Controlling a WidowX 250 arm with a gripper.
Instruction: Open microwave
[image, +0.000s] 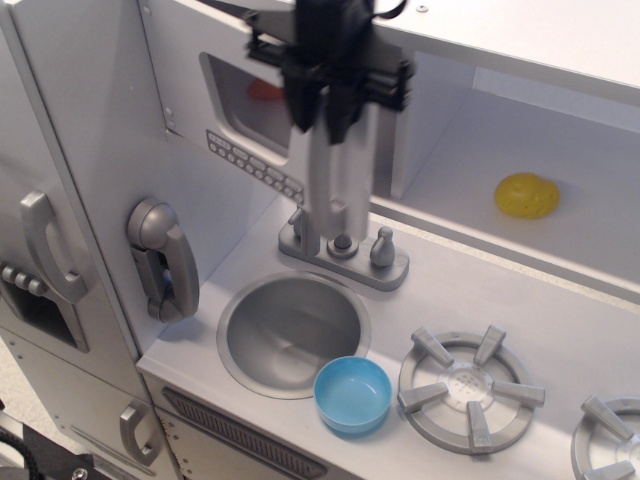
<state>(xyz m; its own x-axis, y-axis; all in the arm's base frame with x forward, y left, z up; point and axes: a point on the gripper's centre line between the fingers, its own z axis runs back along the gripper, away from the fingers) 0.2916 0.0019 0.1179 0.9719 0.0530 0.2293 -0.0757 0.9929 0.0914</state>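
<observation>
The microwave is the light grey box at the top of the toy kitchen. Its door, with a dark window and a row of small buttons, stands partly swung out toward me. Something orange shows dimly behind the window. My black gripper comes down from above and is shut on the upper part of the tall silver handle. The top of the handle is hidden by the fingers.
Below the door are a silver faucet, a round sink, a blue bowl and a grey burner. A silver phone handset hangs at the left. A yellow object lies in the open shelf at right. A fridge handle is at far left.
</observation>
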